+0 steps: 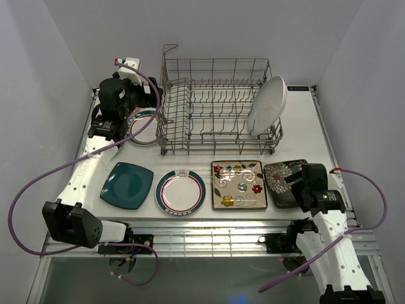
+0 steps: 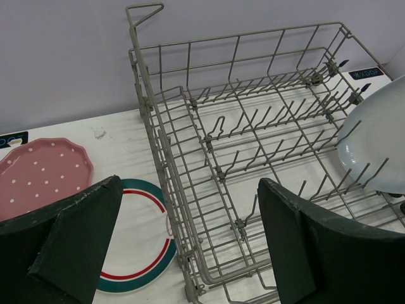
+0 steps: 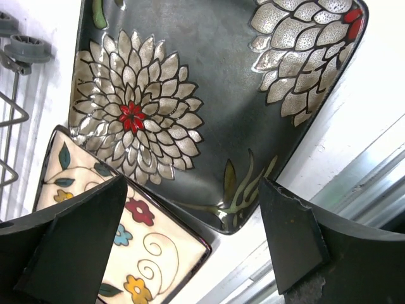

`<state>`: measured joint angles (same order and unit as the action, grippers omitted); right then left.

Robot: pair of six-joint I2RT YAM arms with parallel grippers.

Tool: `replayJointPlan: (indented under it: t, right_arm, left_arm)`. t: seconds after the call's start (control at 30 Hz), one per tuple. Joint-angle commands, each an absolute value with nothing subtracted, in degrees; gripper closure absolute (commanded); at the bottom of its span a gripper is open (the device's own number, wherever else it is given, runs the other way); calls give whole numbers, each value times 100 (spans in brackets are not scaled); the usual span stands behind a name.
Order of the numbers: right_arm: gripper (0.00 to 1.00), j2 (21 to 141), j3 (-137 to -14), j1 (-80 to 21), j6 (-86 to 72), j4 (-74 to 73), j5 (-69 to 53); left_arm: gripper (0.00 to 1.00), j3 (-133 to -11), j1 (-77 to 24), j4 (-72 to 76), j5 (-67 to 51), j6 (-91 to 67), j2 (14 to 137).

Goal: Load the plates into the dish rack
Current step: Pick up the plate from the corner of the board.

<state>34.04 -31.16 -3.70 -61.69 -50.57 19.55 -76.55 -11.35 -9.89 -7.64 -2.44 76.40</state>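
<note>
The grey wire dish rack stands at the back, also in the left wrist view. A white oval plate stands on edge in its right end. My left gripper is open and empty, high over the rack's near left corner. Below it lie a teal-and-red-rimmed plate and a pink dotted plate. My right gripper is open and empty, just above the near corner of the dark floral square plate. The mint green plate is out of view.
Along the front lie a teal square plate, a second rimmed round plate and a cream floral square plate, which touches the dark one. The table's slatted front edge runs just behind the arm bases.
</note>
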Motion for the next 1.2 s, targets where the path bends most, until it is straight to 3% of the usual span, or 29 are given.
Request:
replayJointPlan:
  t: [0.0,0.37,0.7,0.9,1.17]
  right_arm:
    - [10,3437,-3497,-352,-5732,-5362,2040]
    - [10,3506,-3698,-352,-5256,-5527,1599]
    - [8,4798,-4369,-343,-6081,-7391,2347]
    - [2,4826,-3806,-352,-6152,-6751,1812]
    - [2,4737,-3296,-351,-6556,-6196,1714]
  left_arm:
    - [2,-7647,-1107,-958,-835,-255,7479]
    - [2,-7655,-1107,-976,-853,-264,7462]
    - [2,-7682,-1107,-1020,-896,-264,7479]
    - [2,-7646,-1107,-1011,-905,-255,7471]
    - [2,-7629,-1107,-1002,-905,-255,7471]
